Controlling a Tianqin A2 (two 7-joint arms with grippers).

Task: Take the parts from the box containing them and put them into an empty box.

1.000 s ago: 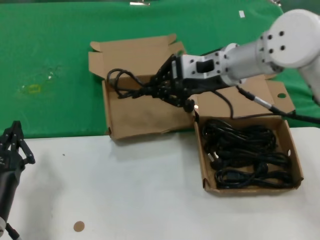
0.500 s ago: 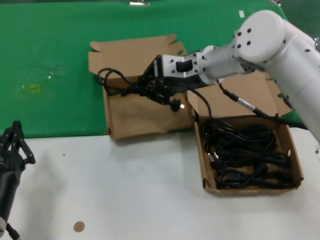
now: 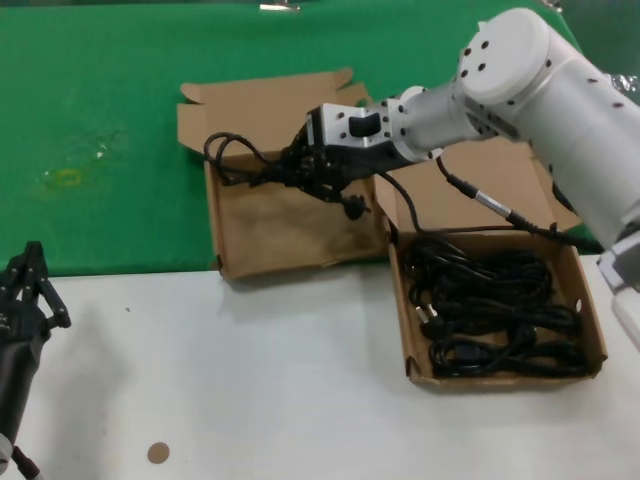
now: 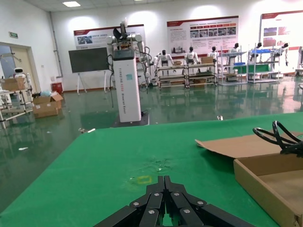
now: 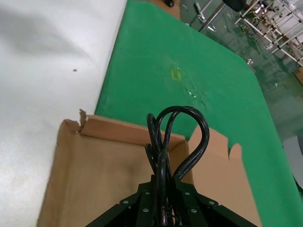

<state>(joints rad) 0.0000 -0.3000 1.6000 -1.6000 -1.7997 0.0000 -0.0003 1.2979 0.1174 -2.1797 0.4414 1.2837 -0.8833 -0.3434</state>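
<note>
We see the right gripper reaching across from the right side, over the smaller cardboard box, and its fingers are closed on one black power cord. The cord is a loose bundle — its loops stick out past the fingertips toward the robot's left, above the rear left corner of this box, and its plug hangs down under the gripper, above the box floor. In the right wrist view the same cord comes out between the closed fingers as two curved loops, with the bare brown floor of the smaller box under it. This box lies on the green cloth, its lid flaps opened away from the robot, and we see nothing resting inside it. Just beside it, to the right and nearer to the robot, stands the larger cardboard box on the white table; several more black power cords lie coiled in it, filling most of the tray. The left gripper stays raised above the near left edge of the table — in the left wrist view its fingers meet at the tips and hold nothing.
</note>
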